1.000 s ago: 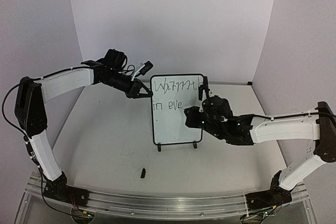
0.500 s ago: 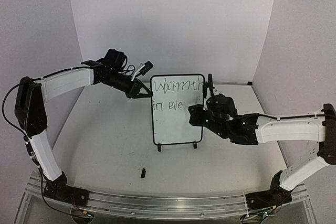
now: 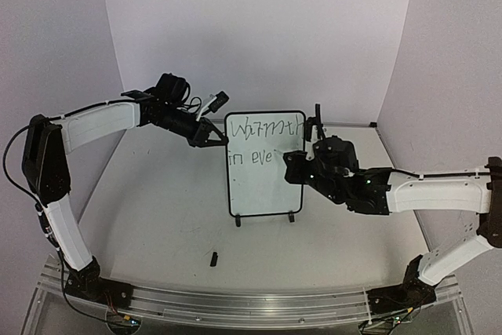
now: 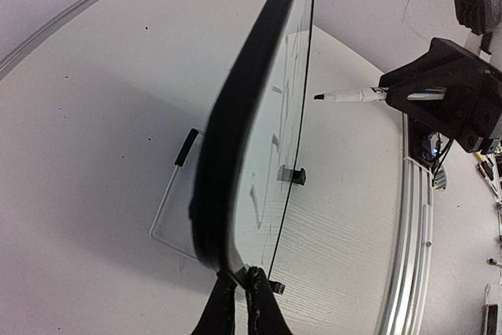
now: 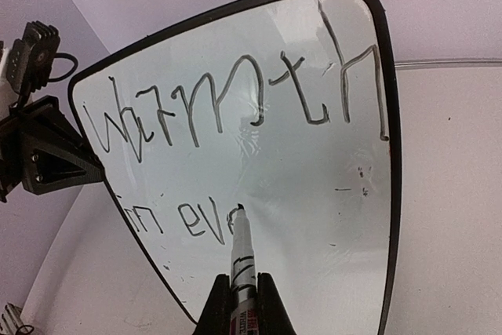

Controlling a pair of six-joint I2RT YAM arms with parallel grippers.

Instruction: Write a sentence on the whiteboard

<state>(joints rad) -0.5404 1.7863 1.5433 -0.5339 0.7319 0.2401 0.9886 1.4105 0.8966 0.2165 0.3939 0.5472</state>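
Note:
The whiteboard [image 3: 263,186] stands upright on its two black feet at the table's middle. Its lettering [image 5: 235,107] reads "Warmth" on the top line and "in eve" [image 5: 184,221] below. My left gripper [image 3: 216,138] is shut on the board's upper left edge; in the left wrist view its fingers [image 4: 239,307] pinch the black frame [image 4: 235,139]. My right gripper [image 3: 296,164] is shut on a white marker [image 5: 241,260]. The marker's black tip [image 5: 240,208] is at the board just right of "eve". The marker also shows in the left wrist view [image 4: 349,96].
A small black marker cap [image 3: 213,257] lies on the table in front of the board. A metal rail [image 3: 235,304] runs along the near edge. White walls enclose the back and sides.
My right gripper has moved right along the second line with the marker, from over the end of "eve" to just past it. The left arm and the board have not moved.

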